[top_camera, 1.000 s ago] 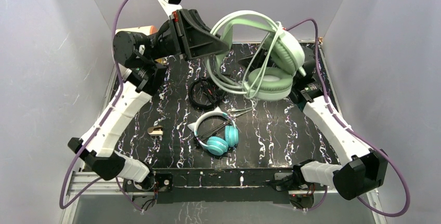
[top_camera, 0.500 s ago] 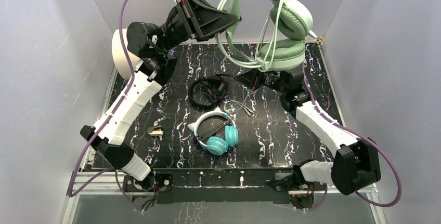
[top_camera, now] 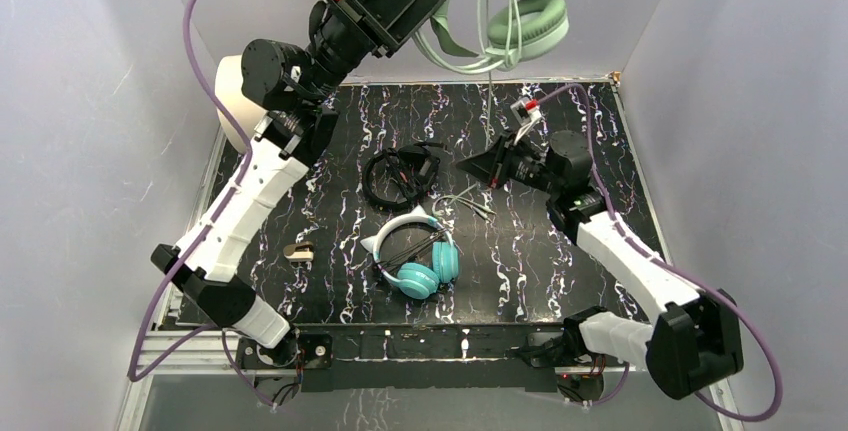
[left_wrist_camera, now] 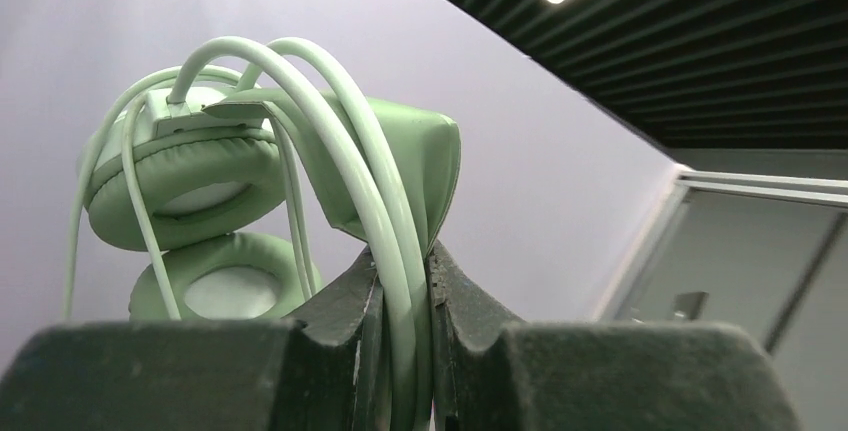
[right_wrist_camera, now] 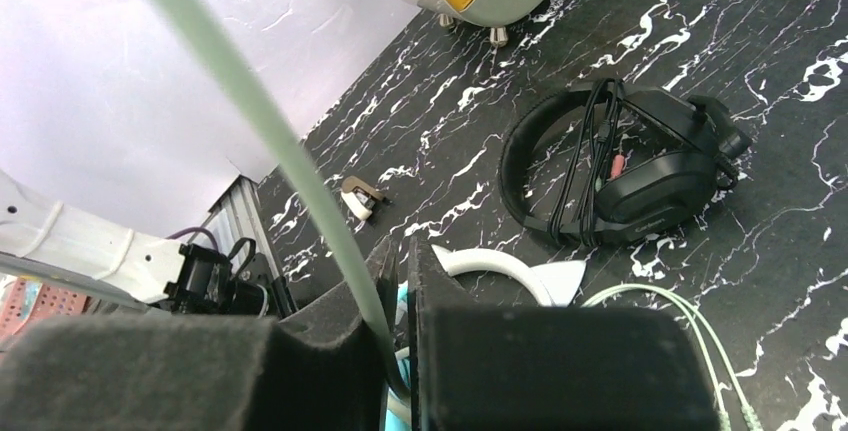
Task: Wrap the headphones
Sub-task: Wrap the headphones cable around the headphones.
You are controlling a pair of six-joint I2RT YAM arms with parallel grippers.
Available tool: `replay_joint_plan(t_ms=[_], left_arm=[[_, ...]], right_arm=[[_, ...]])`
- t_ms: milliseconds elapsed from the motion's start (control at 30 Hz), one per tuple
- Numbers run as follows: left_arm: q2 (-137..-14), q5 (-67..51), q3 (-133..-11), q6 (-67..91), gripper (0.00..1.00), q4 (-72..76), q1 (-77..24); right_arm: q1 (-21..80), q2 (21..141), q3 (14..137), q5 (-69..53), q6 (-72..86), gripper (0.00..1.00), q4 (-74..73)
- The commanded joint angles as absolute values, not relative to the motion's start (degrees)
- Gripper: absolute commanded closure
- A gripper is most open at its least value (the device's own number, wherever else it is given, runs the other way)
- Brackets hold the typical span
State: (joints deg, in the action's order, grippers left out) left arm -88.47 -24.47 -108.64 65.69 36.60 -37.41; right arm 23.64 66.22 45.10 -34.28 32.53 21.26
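Observation:
My left gripper is raised high at the back, shut on the headband of the pale sage-green headphones. Their ear cups hang beside it with cable looped round the band. A light cable drops from them to my right gripper. That gripper is well above the table, its jaws closed on the cable. The cable's end lies on the table. The black headphones and the teal headphones with their white cat-ear band lie on the table.
A cream and orange round object stands at the back-left corner. A small tan clip lies left of the teal headset. The black marbled table is walled on three sides.
My left arm has lifted the green headphones higher, up to the top of the view. My right gripper has come away from the ear cups, dropped lower and closed on the hanging cable.

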Motion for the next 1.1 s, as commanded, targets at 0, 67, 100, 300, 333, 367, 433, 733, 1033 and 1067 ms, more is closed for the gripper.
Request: replay_joint_plan(t_ms=[0, 67, 100, 300, 333, 367, 433, 733, 1033, 1067], left_arm=[[-81.54, -15.19, -110.53, 50.18, 1.00, 36.19, -37.61], [-79.28, -12.25, -106.64, 47.01, 1.00, 36.67, -37.57], [-78.33, -10.78, -104.53, 45.50, 1.00, 37.43, -37.60], [-77.60, -6.33, -98.71, 35.80, 1.00, 38.63, -37.86], [-77.69, -5.55, -98.04, 32.42, 1.00, 37.59, -37.99], [-77.76, -4.51, -97.42, 29.57, 1.00, 36.36, -38.23], [-77.70, -1.75, -95.92, 24.73, 1.00, 32.50, -38.48], [-78.08, -6.18, -87.49, 24.77, 1.00, 20.08, -38.93], [-73.66, -20.78, -84.33, 40.60, 1.00, 1.09, -38.85], [-73.16, -22.43, -84.29, 41.23, 1.00, -0.44, -38.76]], right_arm=[[23.41, 59.37, 46.58, -32.99, 25.41, 0.89, 11.35], [23.41, 56.40, 47.71, -32.19, 21.82, 0.99, 5.23], [23.44, 55.09, 48.37, -31.91, 20.00, 1.00, 1.73], [23.44, 46.01, 54.28, -32.16, 14.97, 1.00, -17.78], [23.43, 44.69, 55.87, -32.21, 14.64, 1.00, -20.58], [23.43, 43.12, 57.77, -31.83, 14.12, 1.00, -24.13], [23.42, 41.23, 62.00, -30.13, 13.13, 1.00, -29.67], [23.44, 43.70, 82.66, -22.33, 5.82, 1.00, -44.53], [23.46, 52.97, 94.03, 0.51, -6.21, 0.93, -51.30], [23.47, 53.76, 94.45, 2.12, -7.12, 0.92, -50.43]])
